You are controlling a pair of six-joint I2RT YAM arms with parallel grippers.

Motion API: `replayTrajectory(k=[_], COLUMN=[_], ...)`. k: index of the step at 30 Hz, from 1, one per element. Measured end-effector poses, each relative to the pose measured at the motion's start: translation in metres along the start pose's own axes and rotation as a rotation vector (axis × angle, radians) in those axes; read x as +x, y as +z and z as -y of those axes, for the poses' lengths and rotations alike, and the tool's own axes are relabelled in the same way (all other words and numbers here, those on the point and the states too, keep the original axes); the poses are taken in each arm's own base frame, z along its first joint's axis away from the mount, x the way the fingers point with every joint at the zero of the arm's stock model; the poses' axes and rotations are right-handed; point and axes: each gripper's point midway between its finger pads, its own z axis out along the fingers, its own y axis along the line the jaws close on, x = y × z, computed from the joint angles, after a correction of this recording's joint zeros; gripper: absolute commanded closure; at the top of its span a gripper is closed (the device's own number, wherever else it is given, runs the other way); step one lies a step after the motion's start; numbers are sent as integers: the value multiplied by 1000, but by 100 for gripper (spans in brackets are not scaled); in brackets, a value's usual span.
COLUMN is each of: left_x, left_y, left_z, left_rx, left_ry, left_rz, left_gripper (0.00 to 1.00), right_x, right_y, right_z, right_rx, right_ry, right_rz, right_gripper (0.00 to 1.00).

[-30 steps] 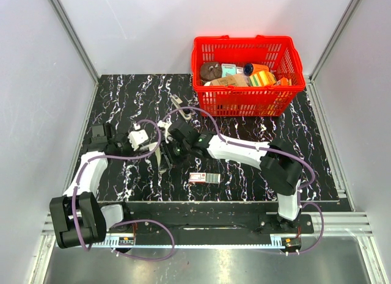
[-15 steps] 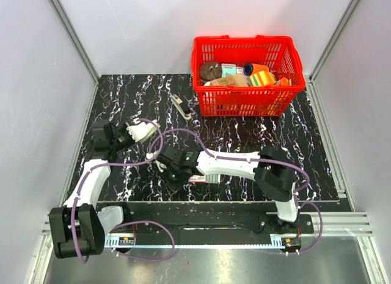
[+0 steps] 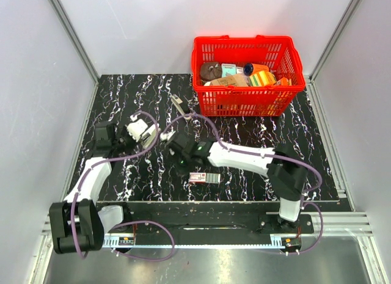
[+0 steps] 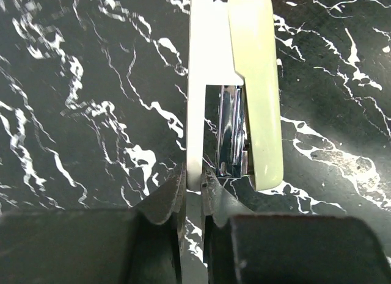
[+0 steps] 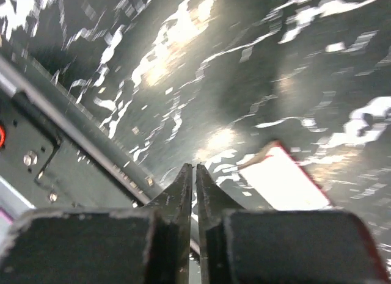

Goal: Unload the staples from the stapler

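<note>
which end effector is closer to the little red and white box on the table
Right. The right end effector sits shut just beside the box; the left end effector is farther left, clamped on the stapler.

Red basket [image 3: 247, 101] of goods sits far right on the marbled desk [image 3: 122, 94]. Left tool [image 3: 144, 132] meets pale stapler [image 3: 151, 137]. Right tool [image 3: 182, 167] hangs near small box [image 3: 204, 178].
</note>
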Motion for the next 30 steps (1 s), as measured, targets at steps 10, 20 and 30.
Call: replayTrajectory(k=[10, 20, 30], left_x=[31, 88, 98], left_y=[27, 32, 10], left_z=[-9, 13, 9], left_rx=[82, 145, 94], left_ry=[-440, -699, -677], left_rz=[-238, -481, -539], left_gripper=[95, 91, 77], right_x=[-85, -173, -214], right_y=[-44, -9, 29], right_z=[105, 156, 241], right_rx=[258, 379, 489], right_ry=[213, 160, 156], right_rz=[271, 363, 357], right_gripper=[38, 32, 30])
